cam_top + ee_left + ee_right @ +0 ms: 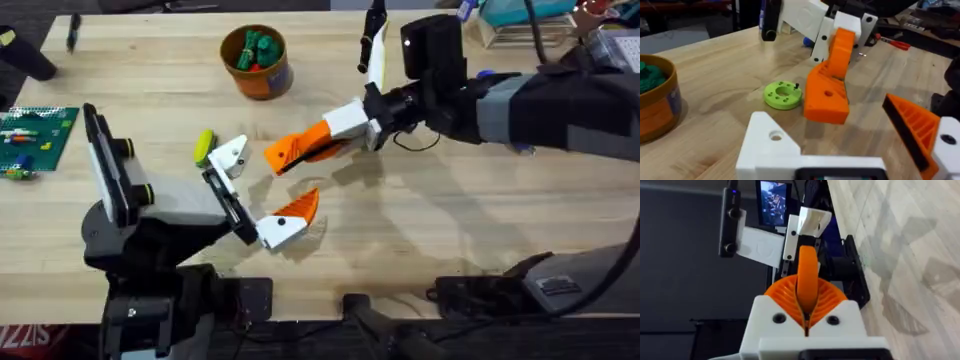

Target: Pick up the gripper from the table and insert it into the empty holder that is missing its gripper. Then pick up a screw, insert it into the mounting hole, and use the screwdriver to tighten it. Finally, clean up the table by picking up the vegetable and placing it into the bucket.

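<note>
The orange gripper [292,150] is pinched between the right gripper's [318,147] closed pads, hovering mid-table just beside the white holder [232,156] on the left gripper [262,195], whose fingers are spread wide. The vegetable [204,145] lies beside that holder; the bucket [257,62] stands farther back.

Light wooden tabletop [420,230] with a green circuit-board-like panel [35,135] at the left edge and a black pen [73,32] near the far-left corner. Lime-green ring-shaped plastic disc [783,94] lies flat mid-table, small dark screw [797,86] at its rim. Red-handled tool [892,43] lies near the far edge.
</note>
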